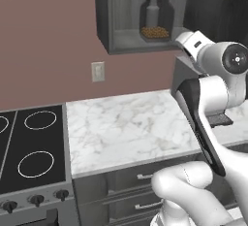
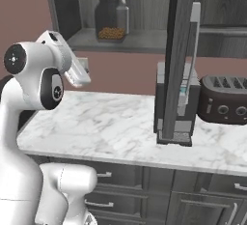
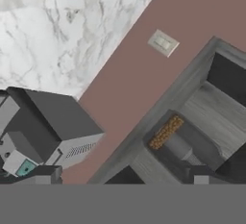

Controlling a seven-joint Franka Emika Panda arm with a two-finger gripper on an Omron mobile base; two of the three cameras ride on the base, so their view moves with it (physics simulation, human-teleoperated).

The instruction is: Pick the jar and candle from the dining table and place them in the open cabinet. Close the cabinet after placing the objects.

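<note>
Jar inside open cabinet, beside spray bottle.

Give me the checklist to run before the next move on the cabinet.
1. Jar inside the cabinet: ok, it stands on the shelf in front of a spray bottle.
2. Candle inside the cabinet: not ok, there is none to be seen on the shelf.
3. Fingers free: ok, they are spread apart with nothing between them.
4. Cabinet door closed: not ok, it stands open, edge-on in the right base view.
5. Door swing clear of the coffee machine: cannot tell.
</note>
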